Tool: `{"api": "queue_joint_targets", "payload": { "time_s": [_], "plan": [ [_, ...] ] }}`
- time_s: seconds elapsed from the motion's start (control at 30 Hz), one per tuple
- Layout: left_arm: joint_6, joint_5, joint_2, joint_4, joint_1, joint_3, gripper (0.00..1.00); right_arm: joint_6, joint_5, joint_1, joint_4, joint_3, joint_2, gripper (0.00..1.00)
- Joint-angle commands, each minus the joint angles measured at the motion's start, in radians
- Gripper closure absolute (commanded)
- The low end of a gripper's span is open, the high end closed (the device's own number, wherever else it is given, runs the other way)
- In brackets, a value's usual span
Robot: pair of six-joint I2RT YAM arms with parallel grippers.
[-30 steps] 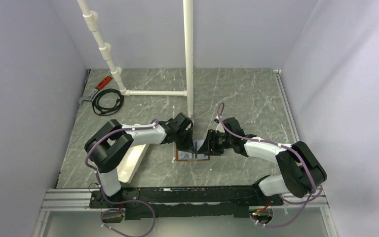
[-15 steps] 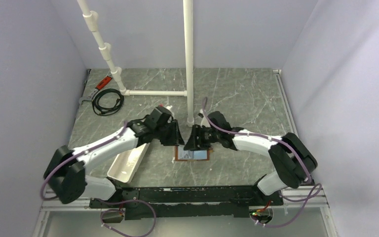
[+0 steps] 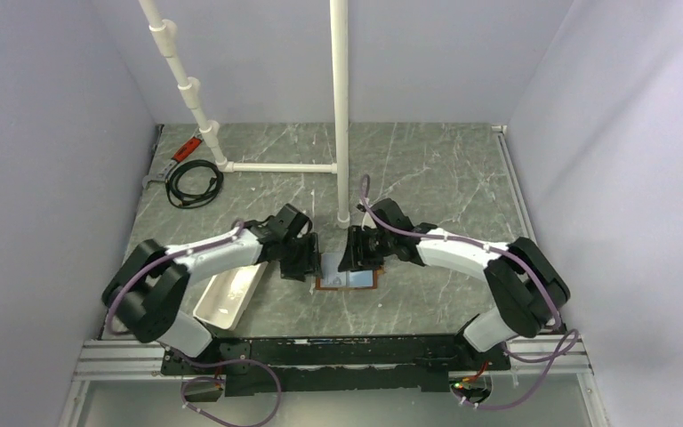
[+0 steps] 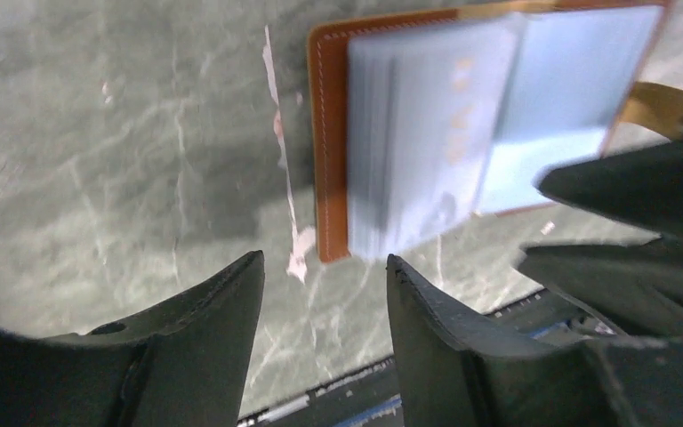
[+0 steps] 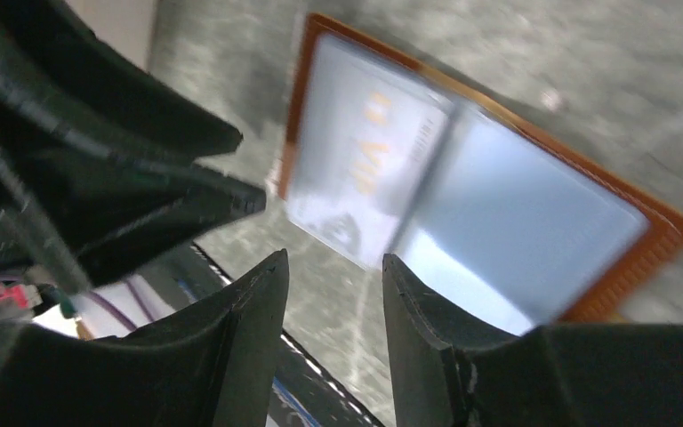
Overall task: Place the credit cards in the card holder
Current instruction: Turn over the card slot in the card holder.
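The card holder (image 3: 323, 283) lies flat on the marble table between both arms, a brown-bordered rectangle (image 4: 329, 142). It lies open: a stack of clear sleeves with gold print on the left and a light blue inner panel on the right. Whether cards sit inside the sleeves I cannot tell. My left gripper (image 4: 325, 260) hovers open just off the holder's left edge, nothing between its fingers. My right gripper (image 5: 334, 258) is open and empty over the holder's far side. In the right wrist view the sleeves, the blue panel (image 5: 525, 231) and the brown border (image 5: 658, 240) show blurred.
A long white tray (image 3: 231, 298) lies left of the holder under the left arm. A white pipe post (image 3: 341, 107) stands just behind the grippers. A black cable coil (image 3: 194, 182) and a red-handled tool (image 3: 185, 147) sit at the back left. The metal rail (image 3: 338, 351) borders the near edge.
The left gripper went from shut over the holder to open and drew back to the left. The right gripper moved left, closer over the holder. The sleeves now lie uncovered.
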State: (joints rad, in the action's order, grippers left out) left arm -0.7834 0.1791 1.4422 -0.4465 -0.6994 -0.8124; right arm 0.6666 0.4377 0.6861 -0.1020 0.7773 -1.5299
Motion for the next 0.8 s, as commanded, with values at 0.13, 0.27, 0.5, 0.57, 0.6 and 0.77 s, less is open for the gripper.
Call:
{"api": "queue_joint_targets", "payload": {
  "time_s": [0.13,0.27,0.5,0.57,0.6,0.77],
  "plan": [
    [0.012,0.024,0.212,0.158,-0.026,-0.075,0.6,-0.12,-0.182,-0.053,-0.19,-0.075,0.162,0.54],
    [-0.001,0.003,0.267,0.157,-0.027,-0.086,0.73,-0.122,-0.156,-0.053,-0.165,-0.086,0.163,0.57],
    [-0.021,-0.01,0.302,0.149,-0.028,-0.088,0.83,-0.128,-0.148,-0.053,-0.122,-0.075,0.141,0.62],
    [-0.022,-0.011,0.305,0.145,-0.028,-0.088,0.83,-0.129,-0.166,-0.053,-0.125,-0.064,0.122,0.65],
    [-0.022,-0.009,0.307,0.143,-0.028,-0.088,0.84,-0.131,-0.177,-0.053,-0.13,-0.058,0.108,0.67],
    [-0.018,0.003,0.257,0.124,-0.027,-0.075,0.73,-0.135,-0.179,-0.053,-0.125,-0.042,0.093,0.71]
  ]
}}
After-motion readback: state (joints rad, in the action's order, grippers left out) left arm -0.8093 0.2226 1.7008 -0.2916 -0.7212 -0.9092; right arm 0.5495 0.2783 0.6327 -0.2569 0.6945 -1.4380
